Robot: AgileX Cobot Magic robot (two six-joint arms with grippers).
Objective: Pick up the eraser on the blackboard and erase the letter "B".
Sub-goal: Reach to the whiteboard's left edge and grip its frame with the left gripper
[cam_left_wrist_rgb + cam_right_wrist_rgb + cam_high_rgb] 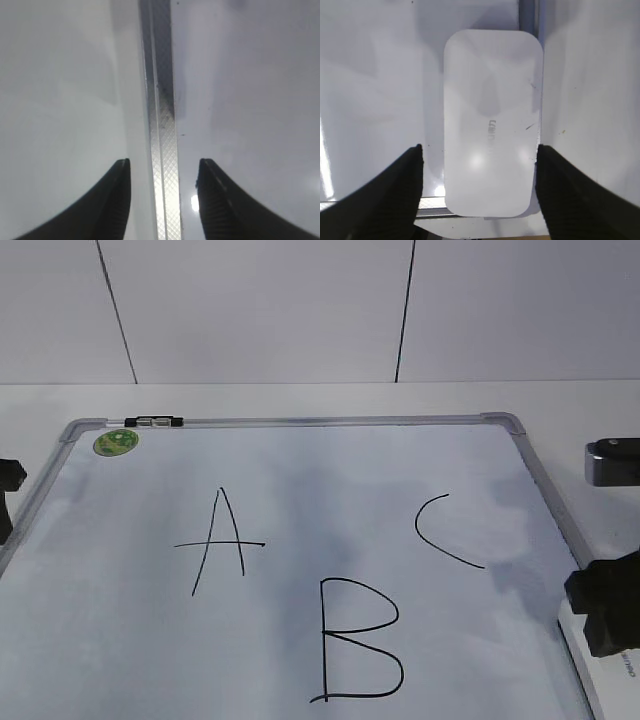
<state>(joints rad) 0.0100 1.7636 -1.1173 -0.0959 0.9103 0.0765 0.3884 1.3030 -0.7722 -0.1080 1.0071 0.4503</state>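
The blackboard (300,470) is a white dry-erase board with a grey frame, lying flat. A black "B" (326,640) is drawn near its front middle. The white eraser (490,115) lies at the board's right front corner, over the frame, and only a sliver of it shows in the exterior view (612,682). My right gripper (479,150) is open and straddles the eraser's near end, right finger close against its side, left finger apart from it; it also shows in the exterior view (605,612). My left gripper (164,162) is open and empty, straddling the board's left frame rail (162,125).
A black "A" (220,543) and a black "C" (418,530) flank the B. A round green sticker (116,442) and a small black-and-silver clip (153,421) sit at the far left corner. A silver-and-black part of my right gripper shows at the right edge.
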